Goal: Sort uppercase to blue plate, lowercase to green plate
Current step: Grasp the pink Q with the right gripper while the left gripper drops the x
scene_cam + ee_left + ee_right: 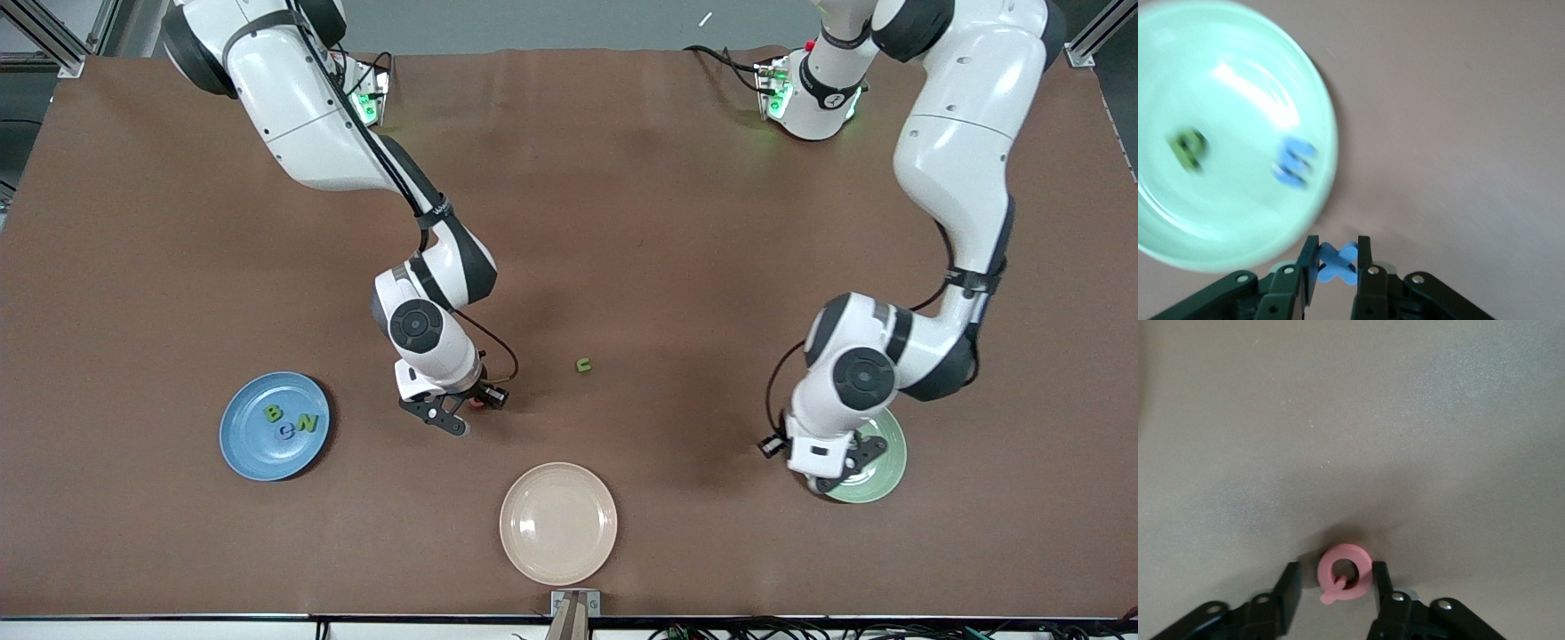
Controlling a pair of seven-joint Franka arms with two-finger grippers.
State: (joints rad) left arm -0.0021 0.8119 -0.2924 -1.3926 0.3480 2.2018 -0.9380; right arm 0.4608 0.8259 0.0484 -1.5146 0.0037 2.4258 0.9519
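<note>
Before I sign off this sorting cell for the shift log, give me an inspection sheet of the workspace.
Surface: brown table, flat.
Blue plate: holds B, C, N.
Green plate: holds p and a blue three-pronged piece.
u: loose on the table, mid-table.
Clutter: beige plate, nothing in it.
Left gripper: shut on x, by the green plate's rim.
Right gripper: low at the table, fingers either side of pink Q, with gaps showing.
Cables: run along each arm and at the bases.
Surroundings: metal frame posts at the corners.
</note>
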